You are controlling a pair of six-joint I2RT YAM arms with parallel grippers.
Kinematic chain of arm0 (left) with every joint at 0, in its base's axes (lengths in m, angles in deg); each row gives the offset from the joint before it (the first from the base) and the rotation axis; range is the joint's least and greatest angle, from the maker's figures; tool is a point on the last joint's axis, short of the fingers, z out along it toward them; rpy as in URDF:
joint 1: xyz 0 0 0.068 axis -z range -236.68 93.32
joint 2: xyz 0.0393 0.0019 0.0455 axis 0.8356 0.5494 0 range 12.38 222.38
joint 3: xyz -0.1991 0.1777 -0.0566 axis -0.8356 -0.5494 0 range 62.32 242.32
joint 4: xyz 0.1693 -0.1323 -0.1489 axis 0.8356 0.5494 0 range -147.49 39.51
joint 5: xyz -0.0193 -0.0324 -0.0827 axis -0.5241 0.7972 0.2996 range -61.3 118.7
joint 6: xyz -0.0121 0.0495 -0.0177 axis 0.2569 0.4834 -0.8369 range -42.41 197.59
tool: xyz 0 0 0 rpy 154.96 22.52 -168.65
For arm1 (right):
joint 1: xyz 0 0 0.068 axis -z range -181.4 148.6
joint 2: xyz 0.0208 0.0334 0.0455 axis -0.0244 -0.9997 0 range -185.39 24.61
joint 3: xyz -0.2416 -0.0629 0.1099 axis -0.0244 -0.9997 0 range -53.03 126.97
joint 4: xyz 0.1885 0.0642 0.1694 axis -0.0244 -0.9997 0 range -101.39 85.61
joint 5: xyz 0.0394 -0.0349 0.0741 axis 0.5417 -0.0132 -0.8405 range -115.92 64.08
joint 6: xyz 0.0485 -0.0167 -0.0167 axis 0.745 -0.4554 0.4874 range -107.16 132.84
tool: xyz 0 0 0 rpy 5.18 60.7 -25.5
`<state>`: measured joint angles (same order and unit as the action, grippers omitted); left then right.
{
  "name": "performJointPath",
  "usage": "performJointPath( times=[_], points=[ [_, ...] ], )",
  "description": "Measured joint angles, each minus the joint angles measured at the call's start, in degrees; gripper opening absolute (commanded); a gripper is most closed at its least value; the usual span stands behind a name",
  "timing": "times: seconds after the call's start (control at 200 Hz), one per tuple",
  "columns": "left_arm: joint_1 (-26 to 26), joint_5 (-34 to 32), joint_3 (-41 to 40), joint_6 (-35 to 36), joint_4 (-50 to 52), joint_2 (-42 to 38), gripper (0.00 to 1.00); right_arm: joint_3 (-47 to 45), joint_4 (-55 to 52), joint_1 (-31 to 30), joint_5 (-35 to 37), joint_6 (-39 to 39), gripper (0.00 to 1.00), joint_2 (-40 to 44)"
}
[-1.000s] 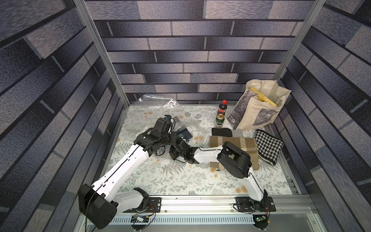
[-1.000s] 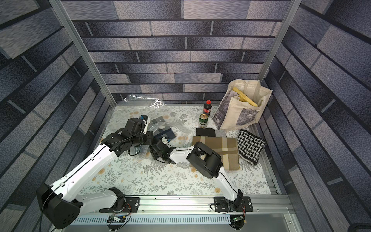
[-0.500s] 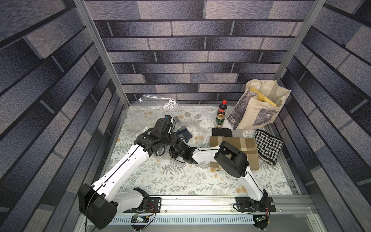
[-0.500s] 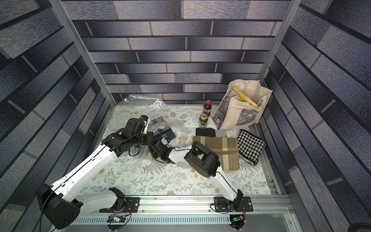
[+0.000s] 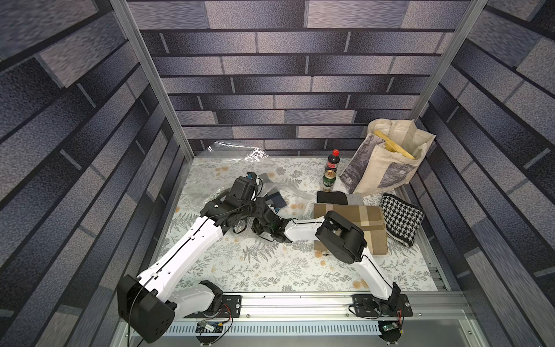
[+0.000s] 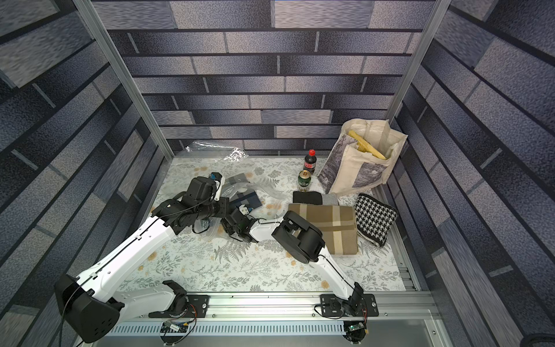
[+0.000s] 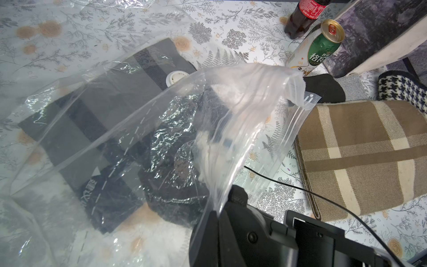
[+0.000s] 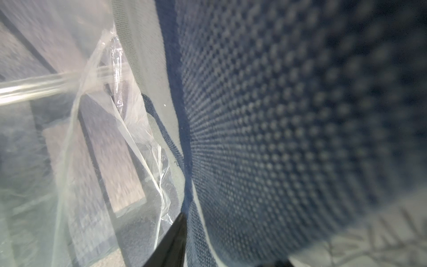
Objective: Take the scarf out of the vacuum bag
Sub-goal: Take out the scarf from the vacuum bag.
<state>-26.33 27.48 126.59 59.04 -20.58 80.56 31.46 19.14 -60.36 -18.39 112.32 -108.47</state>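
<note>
- The surface (image 5: 270, 270) is covered by a pale cloth printed with ferns and flowers, and walls (image 5: 285, 75) of grey brick pattern close it in.
- The vacuum bag (image 7: 231, 97) lies left of the middle, with the dark striped scarf (image 7: 76, 115) inside it.
- The left fingers (image 7: 238, 198) are pinched together on the bag's open edge, lifting it.
- The right fingers (image 8: 173, 242) sit against the scarf; I cannot tell whether they clamp it.
- A tote bag (image 5: 381, 168), a bottle (image 5: 332, 162), a can (image 5: 329, 181) and a plaid cloth (image 5: 360, 216) sit on the right.
</note>
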Motion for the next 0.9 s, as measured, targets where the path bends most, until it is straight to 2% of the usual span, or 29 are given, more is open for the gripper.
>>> performJointPath(
  times=[0.165, 0.346, 0.561, 0.796, 0.897],
  points=[
    [0.0, 0.5, 0.0, 0.2, 0.0, -0.2, 0.05, -2.4, 4.1, 0.1, 1.7, -1.3, 0.31, -0.1],
    [0.0, 1.0, 0.0, 0.2, 0.0, -0.2, 0.04, -2.6, 7.6, 1.2, 2.1, -3.3, 0.28, -1.4],
    [0.0, 1.0, 0.0, 0.2, 0.0, -0.2, 0.04, -1.3, 4.4, 1.8, 2.1, -7.3, 0.17, -1.4],
    [0.0, 1.0, -0.2, 0.2, 0.0, -0.3, 0.05, -0.9, 2.6, 2.5, 1.4, -12.1, 0.0, -1.2],
    [0.0, 1.0, -0.8, 0.2, 0.0, -0.3, 0.05, -0.6, -0.5, 3.2, 0.7, -15.1, 0.0, 0.2]
  ],
)
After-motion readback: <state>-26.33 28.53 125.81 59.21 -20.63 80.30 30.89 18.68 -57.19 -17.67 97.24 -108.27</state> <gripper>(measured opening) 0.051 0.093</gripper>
